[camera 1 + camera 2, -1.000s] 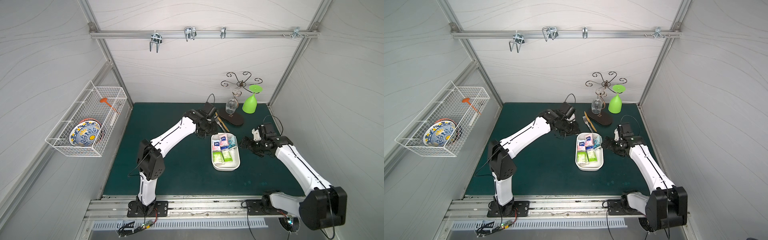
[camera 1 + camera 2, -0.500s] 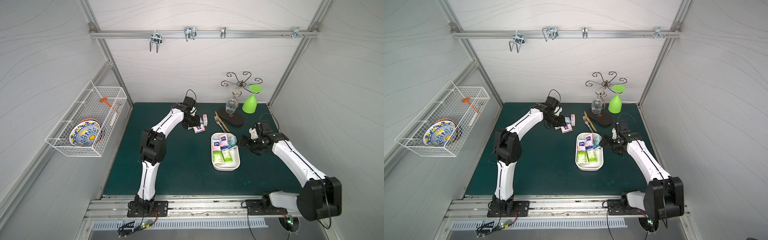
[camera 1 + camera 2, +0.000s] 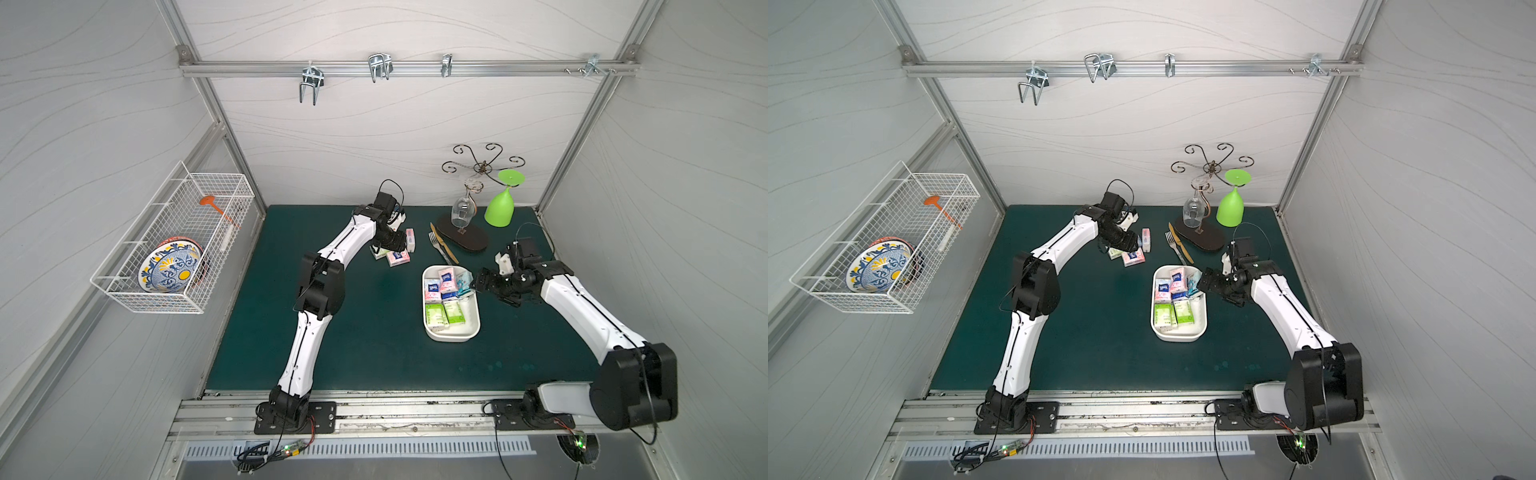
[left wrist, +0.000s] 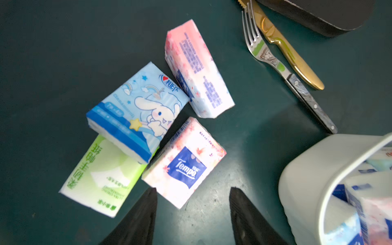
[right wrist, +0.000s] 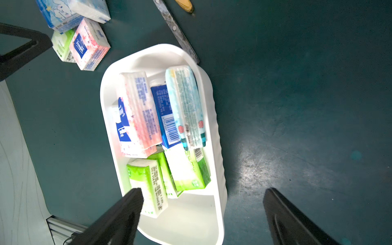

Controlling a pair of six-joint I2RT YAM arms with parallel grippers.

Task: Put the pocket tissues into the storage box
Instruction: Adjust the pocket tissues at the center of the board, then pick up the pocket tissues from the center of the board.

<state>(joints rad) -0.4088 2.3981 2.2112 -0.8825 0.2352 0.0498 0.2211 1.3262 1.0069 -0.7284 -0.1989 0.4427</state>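
Task looks approx. 2/3 done: storage box [image 3: 453,332] holds most pocket tissues [image 5: 140,114]; 4 loose packs [image 4: 137,110] lie on mat [image 4: 63,53] just ahead of L gripper [image 4: 192,191], jaws half-parted, empty. R gripper [image 5: 203,190] hovers over box rim, spread wide, holding nothing.

Left claw [image 4: 192,192] swung from storage box [image 3: 453,338] back over loose pocket tissues [image 3: 398,258], right claw [image 5: 203,191] nearer box

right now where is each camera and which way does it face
Top views: high above the front edge, looking down at the mat; left arm, right arm show.
Left wrist: above the loose packs, looking down; left tool tips show.
Right wrist: above the storage box, looking down; right tool tips show.
Shared by wrist views: storage box, pink Tempo pack.
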